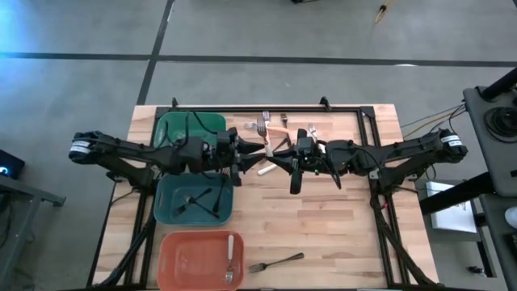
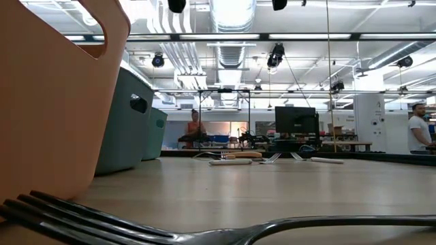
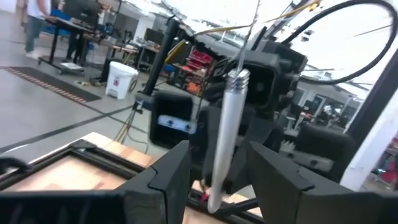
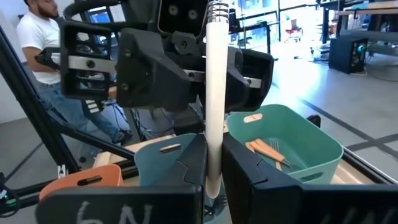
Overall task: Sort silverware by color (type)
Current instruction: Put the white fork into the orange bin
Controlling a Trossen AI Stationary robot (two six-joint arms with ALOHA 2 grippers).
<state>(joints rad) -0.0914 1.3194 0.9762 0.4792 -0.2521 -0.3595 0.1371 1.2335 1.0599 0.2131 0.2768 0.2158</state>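
1. High view: the two dark arms meet over the middle of the pale wooden worktop point(image 1: 339, 226), the left claw point(image 1: 255, 150) and right claw point(image 1: 275, 155) tip to tip.
2. The right claw is clamped narrow on a white-handled fork point(image 4: 216, 93), which stands upright between its fingers at the centre of the right wrist view.
3. The left claw stands wide: in the left wrist view the same handle sits between its fingers point(image 3: 165, 177) with a gap on each side, so it has no hold on it.
4. Done so far:
   - The dark green plastic bin point(image 1: 166, 125), upper left of the worktop, holds a few orange-handled forks point(image 4: 267, 149).
   - The teal plastic bin point(image 1: 161, 202) below it holds several black forks point(image 1: 198, 202).
   - The salmon plastic bin point(image 1: 174, 259) at lower left holds one white-handled fork point(image 1: 230, 263).
5. Still to sort:
   - A loose cluster of mixed forks point(image 1: 271, 125) lies at upper centre, behind the claws.
   - One dark fork point(image 1: 276, 263) lies on the bare wood just right of the salmon bin.
6. Judgement: the job looks roughly half done. The fork in hand likely belongs in the salmon bin, and the loose pieces still need picking one by one.
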